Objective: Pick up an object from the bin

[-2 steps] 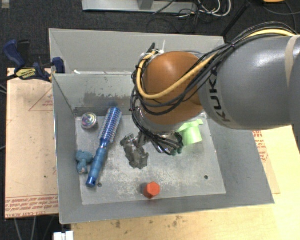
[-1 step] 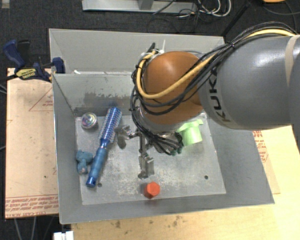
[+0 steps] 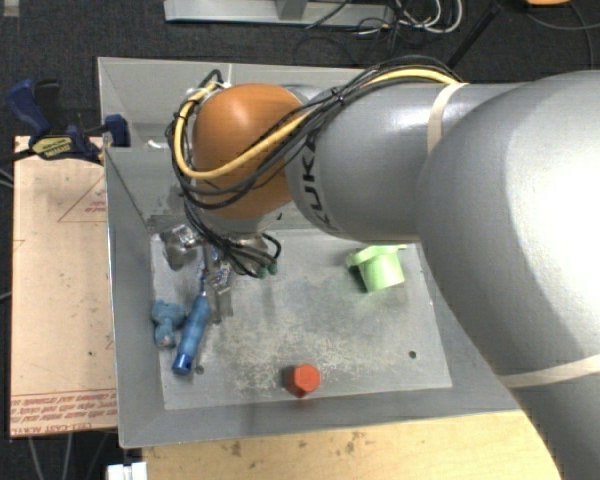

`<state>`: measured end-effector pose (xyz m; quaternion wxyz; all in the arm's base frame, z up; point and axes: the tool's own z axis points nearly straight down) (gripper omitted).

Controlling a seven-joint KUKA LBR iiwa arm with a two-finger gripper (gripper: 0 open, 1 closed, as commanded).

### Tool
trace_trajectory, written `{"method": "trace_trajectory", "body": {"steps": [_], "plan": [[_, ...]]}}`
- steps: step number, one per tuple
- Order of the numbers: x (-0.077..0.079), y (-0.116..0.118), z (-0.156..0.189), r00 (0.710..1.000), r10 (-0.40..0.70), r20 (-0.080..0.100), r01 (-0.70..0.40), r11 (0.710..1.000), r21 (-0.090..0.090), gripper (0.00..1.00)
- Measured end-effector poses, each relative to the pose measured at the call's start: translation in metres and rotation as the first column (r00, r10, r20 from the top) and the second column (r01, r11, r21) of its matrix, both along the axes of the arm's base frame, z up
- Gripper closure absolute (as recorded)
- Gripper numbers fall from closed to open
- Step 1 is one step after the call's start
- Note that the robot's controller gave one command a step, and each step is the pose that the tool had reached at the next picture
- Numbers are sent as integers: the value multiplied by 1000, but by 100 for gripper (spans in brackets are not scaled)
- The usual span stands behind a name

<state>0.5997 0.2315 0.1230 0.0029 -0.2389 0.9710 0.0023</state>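
My gripper [image 3: 217,286] hangs below the orange wrist dome over the left part of the bin. Its tip is right at the upper end of a blue elongated plastic thing [image 3: 188,333], which lies slanted near the bin's left wall with a lumpy blue part at its left side. I cannot tell whether the tip touches it. A light green cylinder [image 3: 380,268] lies on its side to the right of the gripper. Near the front wall sits a small red block [image 3: 302,378].
The large grey arm crosses the right and back of the bin and hides what lies beneath it. Bare bin floor stretches between the blue thing, the red block and the green cylinder.
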Motion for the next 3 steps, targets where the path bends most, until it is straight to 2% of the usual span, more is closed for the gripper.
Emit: {"method": "trace_trajectory", "body": {"steps": [1,2,3], "plan": [[-21,-32,-57,999,-46,-10,46,999,-7,0],[-19,-31,-53,999,-46,-4,46,999,-3,100],[-48,-29,112,997,-78,4,78,997,-1,100]]}}
